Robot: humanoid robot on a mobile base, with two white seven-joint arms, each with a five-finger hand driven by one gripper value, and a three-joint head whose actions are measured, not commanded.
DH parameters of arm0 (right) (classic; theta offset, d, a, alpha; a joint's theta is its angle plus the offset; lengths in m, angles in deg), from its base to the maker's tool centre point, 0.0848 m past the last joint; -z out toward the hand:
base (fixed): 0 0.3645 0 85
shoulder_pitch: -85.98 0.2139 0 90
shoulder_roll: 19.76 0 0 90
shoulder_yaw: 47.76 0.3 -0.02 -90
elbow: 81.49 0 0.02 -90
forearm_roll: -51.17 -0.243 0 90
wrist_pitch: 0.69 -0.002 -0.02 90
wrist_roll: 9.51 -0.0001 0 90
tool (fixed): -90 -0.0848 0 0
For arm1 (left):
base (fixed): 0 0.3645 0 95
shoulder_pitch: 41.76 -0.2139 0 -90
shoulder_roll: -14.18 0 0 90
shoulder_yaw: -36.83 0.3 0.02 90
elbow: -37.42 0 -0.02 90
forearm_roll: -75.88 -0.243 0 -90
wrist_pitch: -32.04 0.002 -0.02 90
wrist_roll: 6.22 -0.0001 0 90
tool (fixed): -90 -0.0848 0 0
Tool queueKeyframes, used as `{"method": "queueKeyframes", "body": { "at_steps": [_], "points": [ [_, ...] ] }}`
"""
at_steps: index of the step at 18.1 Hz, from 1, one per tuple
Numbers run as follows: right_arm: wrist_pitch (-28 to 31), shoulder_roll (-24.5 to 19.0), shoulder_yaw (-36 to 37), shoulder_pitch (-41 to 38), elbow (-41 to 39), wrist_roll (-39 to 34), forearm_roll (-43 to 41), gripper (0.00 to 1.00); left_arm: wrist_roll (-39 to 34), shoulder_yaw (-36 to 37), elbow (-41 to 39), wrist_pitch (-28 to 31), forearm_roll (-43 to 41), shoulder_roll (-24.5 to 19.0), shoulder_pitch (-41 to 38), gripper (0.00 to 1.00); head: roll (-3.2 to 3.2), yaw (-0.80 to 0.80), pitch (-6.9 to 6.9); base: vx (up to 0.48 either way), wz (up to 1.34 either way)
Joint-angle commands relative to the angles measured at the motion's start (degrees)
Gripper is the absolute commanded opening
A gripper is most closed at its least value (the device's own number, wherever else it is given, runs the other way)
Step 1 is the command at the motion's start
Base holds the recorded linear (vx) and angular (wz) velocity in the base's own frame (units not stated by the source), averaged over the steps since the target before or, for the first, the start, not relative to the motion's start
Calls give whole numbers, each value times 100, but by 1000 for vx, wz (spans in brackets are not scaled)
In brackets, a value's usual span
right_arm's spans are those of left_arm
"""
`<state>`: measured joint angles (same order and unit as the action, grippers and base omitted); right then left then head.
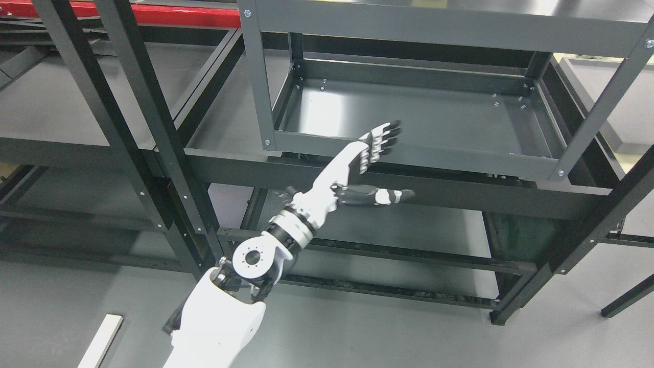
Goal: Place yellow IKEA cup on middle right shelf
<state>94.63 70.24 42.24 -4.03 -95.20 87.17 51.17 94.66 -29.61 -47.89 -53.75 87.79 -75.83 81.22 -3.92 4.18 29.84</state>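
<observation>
- Left hand [357,168] raised mid-frame, arm entering from lower left, white forearm with a round wrist joint just above the bottom edge.
- Hand wide: 4 fingers [382,137] straight and pressed side by side, pointing up-right; thumb [380,196] stretched out to the right, well apart from them. Nothing held.
- Fingertips overlapping the front rim of the grey shelf tray [409,115]; contact or not, cannot tell from this angle.
- Tray: shallow, dark grey metal, raised lip all round, bolts at the corners, bare surface with a light glare on the left side.
- Grey upright posts [258,76] at the tray's front-left and front-right corners; upper shelf [444,20] above, cutting across the top of frame.
- Black shelving frame [153,128] to the left and below, with lower levels seen under the tray.
- Red beam [168,15] along the top left behind the black frame.
- Pale strip [101,340] lying on the grey floor at bottom left, beside the arm.
- Yellow IKEA cup: seen nowhere, not in the hand, not on the tray or any visible shelf.
- Right arm outside the picture.
</observation>
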Motion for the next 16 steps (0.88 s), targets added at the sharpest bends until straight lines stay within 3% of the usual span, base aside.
{"method": "queueKeyframes", "body": {
  "at_steps": [1, 4, 8, 11, 16],
  "points": [
    [4, 100, -97, -79, 0, 1, -141, 99, -235, -1739, 226, -8, -197, -100, -643, 99, 0, 0, 0, -21, -26],
    [4, 100, -97, -79, 0, 1, -141, 99, -579, -1775, 42, 1, -777, -100, -1020, 99, 0, 0, 0, 0, 0],
    [4, 100, -97, -79, 0, 1, -141, 99, -588, -1915, 41, -43, -778, -100, -1092, 99, 0, 0, 0, 16, 19],
    [4, 100, -97, -79, 0, 1, -141, 99, -588, -2030, -20, -578, -769, -100, -1337, 99, 0, 0, 0, 18, 6],
    [4, 100, -97, -79, 0, 1, -141, 99, -719, -1881, -328, -579, -778, -100, -1452, 99, 0, 0, 0, 2, 0]
  ]
}}
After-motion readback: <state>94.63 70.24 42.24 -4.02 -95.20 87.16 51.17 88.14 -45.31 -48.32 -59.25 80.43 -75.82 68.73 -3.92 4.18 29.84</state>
